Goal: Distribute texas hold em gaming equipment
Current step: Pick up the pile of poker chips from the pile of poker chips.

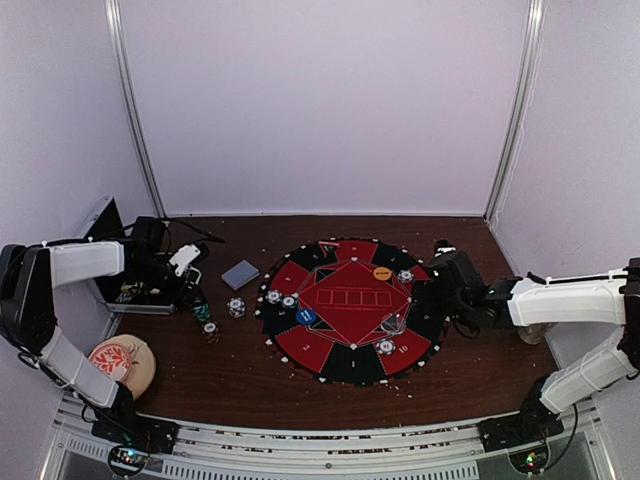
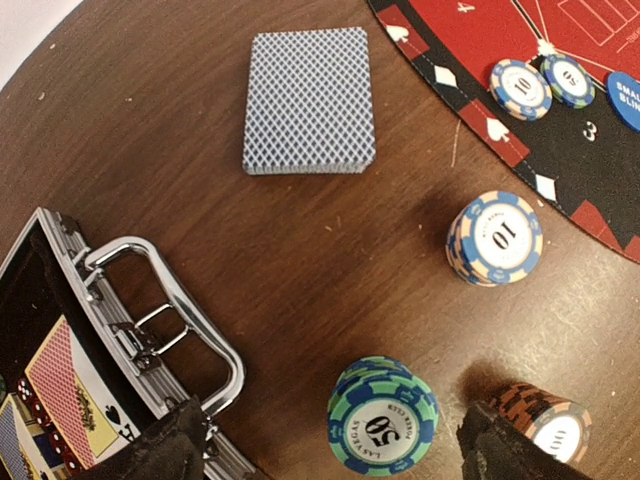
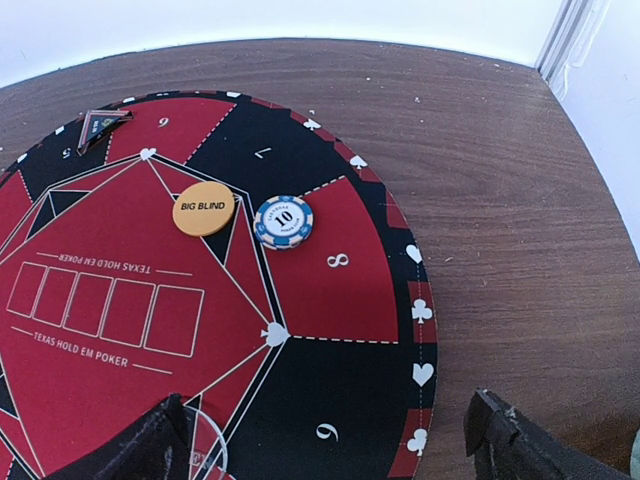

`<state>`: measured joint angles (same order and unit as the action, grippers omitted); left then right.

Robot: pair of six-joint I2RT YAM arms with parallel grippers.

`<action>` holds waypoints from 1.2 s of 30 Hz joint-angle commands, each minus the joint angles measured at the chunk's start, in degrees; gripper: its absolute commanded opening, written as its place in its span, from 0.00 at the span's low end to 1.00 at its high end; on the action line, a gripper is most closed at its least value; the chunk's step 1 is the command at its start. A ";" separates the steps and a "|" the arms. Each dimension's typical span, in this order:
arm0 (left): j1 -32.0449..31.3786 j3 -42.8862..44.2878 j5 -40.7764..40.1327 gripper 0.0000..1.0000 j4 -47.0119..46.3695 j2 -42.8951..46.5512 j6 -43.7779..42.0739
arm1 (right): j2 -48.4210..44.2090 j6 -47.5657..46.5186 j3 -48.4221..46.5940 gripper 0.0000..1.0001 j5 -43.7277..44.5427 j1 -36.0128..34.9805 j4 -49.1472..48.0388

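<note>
Shows left tool (image 2: 335, 440) wide open, gripping nothing, with the teal chip stack (image 2: 383, 415) standing upright between its fingertips (image 2: 180, 445).

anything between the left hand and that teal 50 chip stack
Nothing visible does. The teal chip stack sits right in the gap of the open left hand. Watch the sides, though: the reddish chip stack is close by one finger, and the case handle is close by the other.
</note>
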<state>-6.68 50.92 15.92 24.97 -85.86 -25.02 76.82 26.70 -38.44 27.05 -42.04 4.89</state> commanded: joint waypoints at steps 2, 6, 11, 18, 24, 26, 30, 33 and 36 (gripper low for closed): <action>0.45 -1.97 2.59 0.89 0.18 1.82 -2.53 | -0.93 -0.58 -0.96 0.97 0.21 -0.37 -0.51; 0.44 -2.38 3.13 0.86 0.51 1.59 -3.37 | -0.54 -0.62 -1.12 0.97 0.20 -0.32 -0.58; 0.44 -2.50 3.06 0.81 0.10 0.53 -3.53 | -0.70 -0.59 -1.07 0.97 0.37 -0.32 -0.53; 0.45 -2.01 3.51 0.77 -0.04 -1.33 -3.67 | -0.62 -0.59 -1.07 0.97 0.37 -0.37 -0.58; 0.45 -1.44 3.54 0.75 -0.31 -2.38 -3.64 | -0.59 -0.58 -1.10 0.97 0.46 -0.32 -0.58; 0.49 -1.39 3.51 0.73 -0.43 -2.77 -3.66 | -0.63 -0.59 -1.03 0.97 0.46 -0.37 -0.51; 0.44 -1.35 3.50 0.70 -0.62 -3.13 -3.64 | -0.60 -0.59 -1.03 0.97 0.46 -0.39 -0.58; 0.46 -1.43 3.41 0.67 -0.70 -3.08 -3.72 | -0.53 -0.58 -1.11 0.97 0.51 -0.32 -0.56; 0.46 -1.43 3.17 0.63 -0.76 -3.13 -3.73 | -0.52 -0.49 -1.08 0.97 0.46 -0.34 -0.58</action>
<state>-6.61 48.73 18.26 25.47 -88.62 -28.08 76.82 26.70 -38.44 27.05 -42.11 4.89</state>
